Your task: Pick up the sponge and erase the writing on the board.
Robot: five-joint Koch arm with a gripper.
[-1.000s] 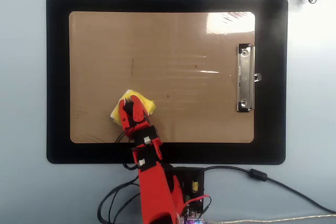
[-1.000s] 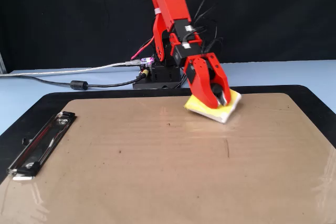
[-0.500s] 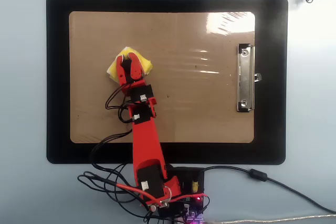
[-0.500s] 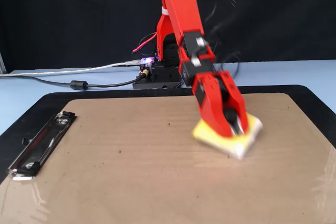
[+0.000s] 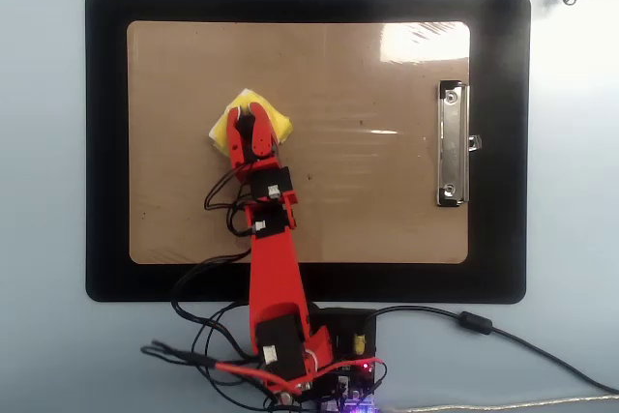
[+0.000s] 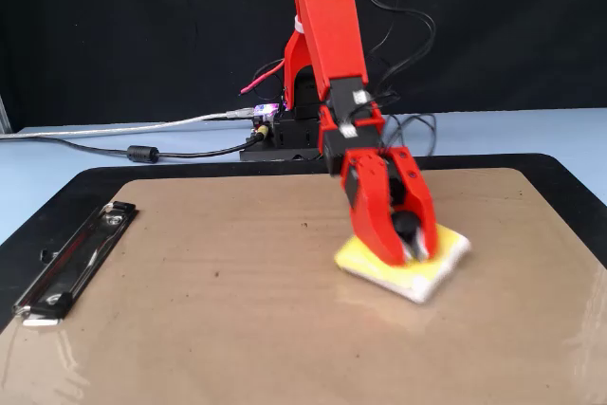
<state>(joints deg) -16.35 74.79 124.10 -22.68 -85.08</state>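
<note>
The red plastic arm reaches out from its base at the counter's near edge in the overhead view, and its tool [image 5: 250, 119] is pressed down on the small yellow squarish sponge with white edges [image 5: 275, 122]. In the fixed view the tool [image 6: 410, 242] has its jaws pressed down on the sponge itself, holding it, while the sponge lies flat on the large brown rectangular clipboard with rounded corners [image 6: 218, 310]. From overhead the sponge sits in the left half of the clipboard [image 5: 348, 200], toward the upper part, turned so its corners point up and down like a diamond. The silver metal clip [image 5: 451, 144] lies at the board's right side, well apart from the sponge. The board rests on a larger black mat [image 5: 106, 142] on the pale blue counter [image 5: 48, 355]. I can make out no dark pen marks on the brown surface, only small specks and glare. Black cables [image 5: 208, 355] trail around the arm's base.
</note>
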